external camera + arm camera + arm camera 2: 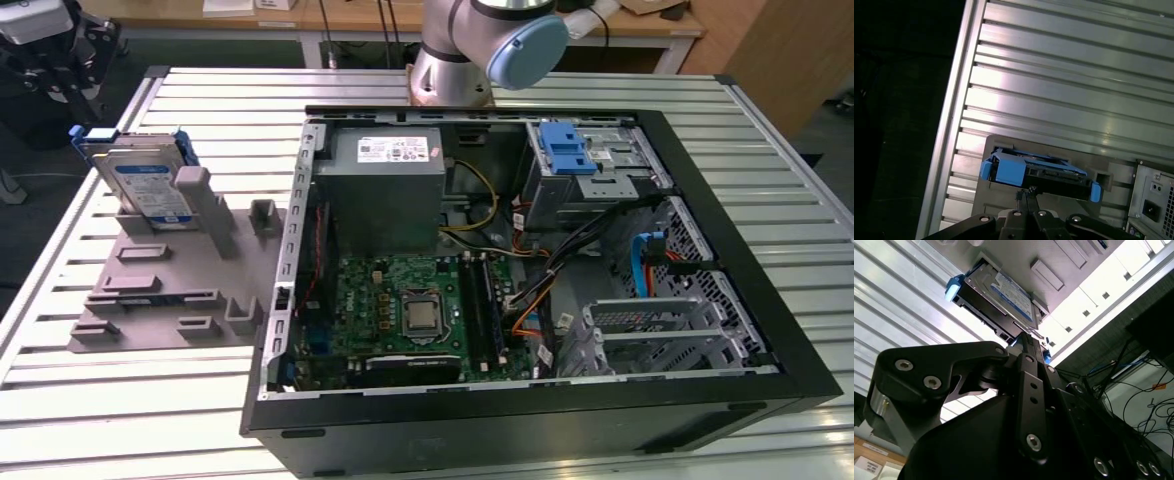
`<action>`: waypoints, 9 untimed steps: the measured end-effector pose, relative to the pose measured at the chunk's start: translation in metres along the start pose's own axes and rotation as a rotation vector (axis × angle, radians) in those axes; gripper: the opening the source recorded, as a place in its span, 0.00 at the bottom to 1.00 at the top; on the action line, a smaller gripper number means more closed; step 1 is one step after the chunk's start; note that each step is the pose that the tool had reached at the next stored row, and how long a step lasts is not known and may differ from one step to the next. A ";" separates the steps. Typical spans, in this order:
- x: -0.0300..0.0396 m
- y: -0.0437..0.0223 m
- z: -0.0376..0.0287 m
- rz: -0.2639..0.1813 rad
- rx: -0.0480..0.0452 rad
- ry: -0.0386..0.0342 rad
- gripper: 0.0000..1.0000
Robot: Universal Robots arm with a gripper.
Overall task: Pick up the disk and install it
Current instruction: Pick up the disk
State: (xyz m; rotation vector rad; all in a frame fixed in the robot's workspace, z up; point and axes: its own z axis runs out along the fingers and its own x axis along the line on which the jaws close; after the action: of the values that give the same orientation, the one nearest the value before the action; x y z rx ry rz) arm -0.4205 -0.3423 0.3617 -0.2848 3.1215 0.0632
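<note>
The disk (pixel 140 180), a silver hard drive with a white-and-blue label in a blue carrier, stands tilted in a slot of the grey holder plate (pixel 147 290) at the exterior view's left. In the first wrist view its blue-framed edge (pixel 1039 175) faces me, just past my gripper (pixel 1026 192), whose thin fingers lie together with nothing between them. In the second wrist view a black finger (pixel 1026 347) ends close to the disk's (pixel 1004 295) lower end. I cannot tell whether it touches.
An open computer case (pixel 747 250) lies to the exterior view's right of the holder, with a grey power supply (pixel 387 190), a green board (pixel 407 310), loose cables and a drive bay with a blue latch (pixel 567 150). The arm's base (pixel 454 70) stands behind the case. The slatted table (pixel 94 410) ends close to the holder's left.
</note>
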 end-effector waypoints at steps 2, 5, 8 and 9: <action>0.0000 0.0000 0.0000 0.000 0.0000 0.0000 0.11; 0.0000 0.0000 0.0000 -0.001 0.0000 0.0000 0.11; 0.0000 0.0000 0.0000 -0.007 -0.0001 0.0003 0.11; 0.0000 0.0000 0.0001 -0.011 -0.0001 0.0003 0.11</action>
State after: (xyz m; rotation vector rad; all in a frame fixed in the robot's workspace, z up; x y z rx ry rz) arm -0.4205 -0.3422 0.3616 -0.3018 3.1200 0.0633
